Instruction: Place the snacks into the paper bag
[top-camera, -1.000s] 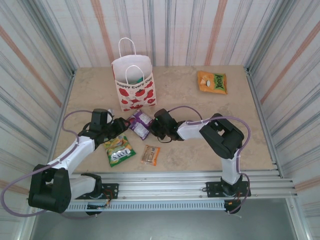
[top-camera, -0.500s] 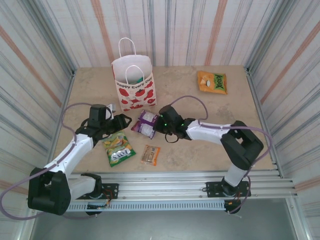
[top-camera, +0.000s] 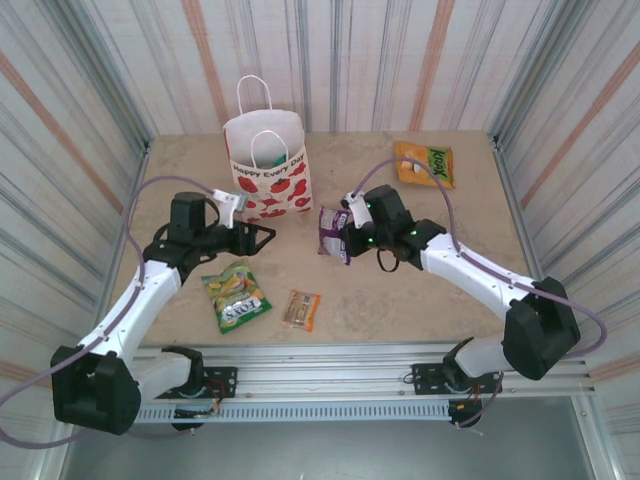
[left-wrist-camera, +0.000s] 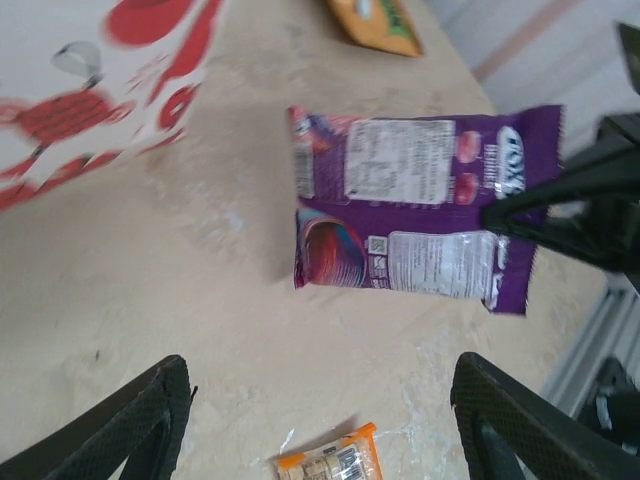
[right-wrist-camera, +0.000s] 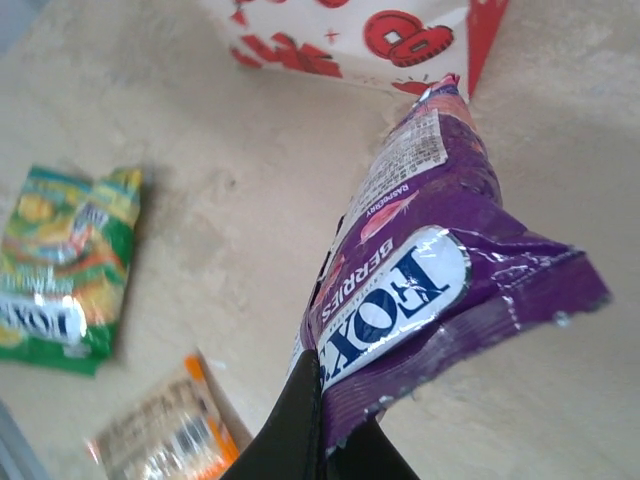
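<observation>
Three striped walls (top-camera: 400, 60) surround the beige table (top-camera: 190, 170) and paper bag (top-camera: 268, 170).

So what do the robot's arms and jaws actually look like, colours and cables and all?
Both the left arm and right arm have white links, black joints and black bases. A lilac-grey cable loops along each. The left gripper has black jaws with fine cross-hatching; the right gripper is black too.

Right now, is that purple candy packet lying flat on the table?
No: the right gripper pinches one end of the purple Fox's Berries packet, holding it up clear of the table.
</observation>
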